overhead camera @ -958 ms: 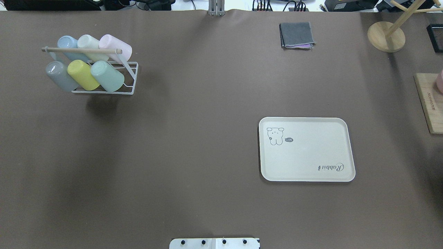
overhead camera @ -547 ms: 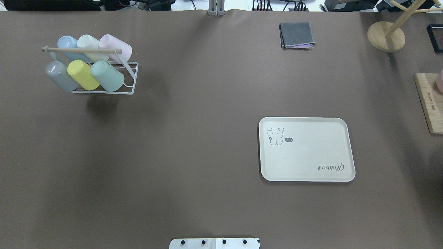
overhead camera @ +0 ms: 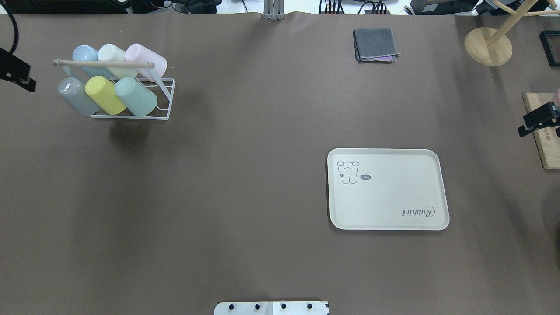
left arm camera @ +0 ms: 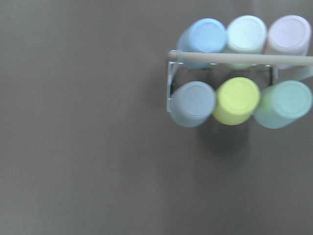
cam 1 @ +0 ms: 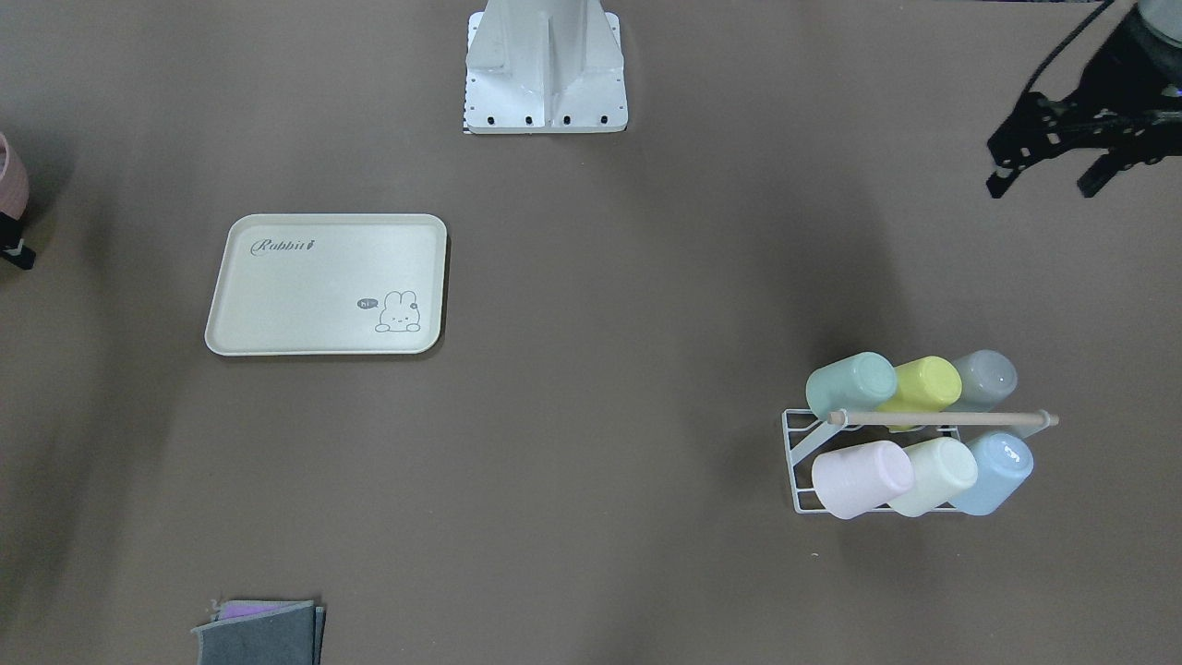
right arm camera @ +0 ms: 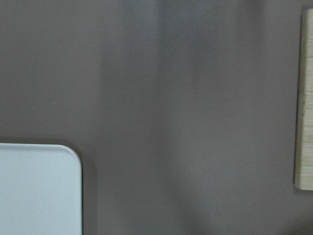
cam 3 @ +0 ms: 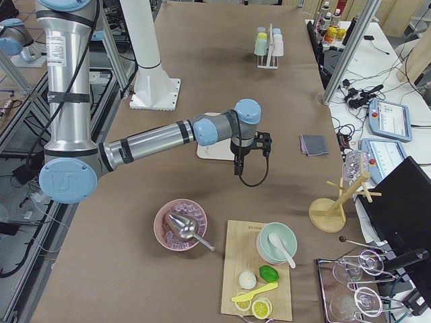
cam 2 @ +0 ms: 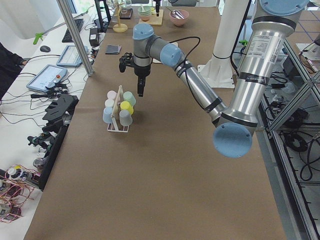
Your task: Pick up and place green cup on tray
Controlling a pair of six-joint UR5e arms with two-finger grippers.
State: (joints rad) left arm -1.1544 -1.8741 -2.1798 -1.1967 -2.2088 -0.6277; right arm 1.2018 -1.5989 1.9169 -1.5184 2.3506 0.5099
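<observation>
On the brown surface (overhead camera: 245,183), the green cup (overhead camera: 136,96) sits in the white rack (overhead camera: 169,99), well apart from the tray (overhead camera: 385,201); in the approach step, the left tool (cam 1: 1040,183), fingers apart, must next align over that cup, while the right tool (overhead camera: 539,119) is open too.

- Your left gripper (overhead camera: 18,73) is cut off by the overhead view's left edge. In the front view it is only a dark shape, but you can tell that its jaws stand open.
- Your right gripper (overhead camera: 539,119) only pokes in at the overhead's right edge, but its jaws are open.
- The left wrist view blurs the green cup (left arm camera: 282,104).
- The right wrist view is blurred and shows only one corner of the tray (right arm camera: 39,191).
- The front view's bottom edge cuts off the cloth (cam 1: 263,633).
</observation>
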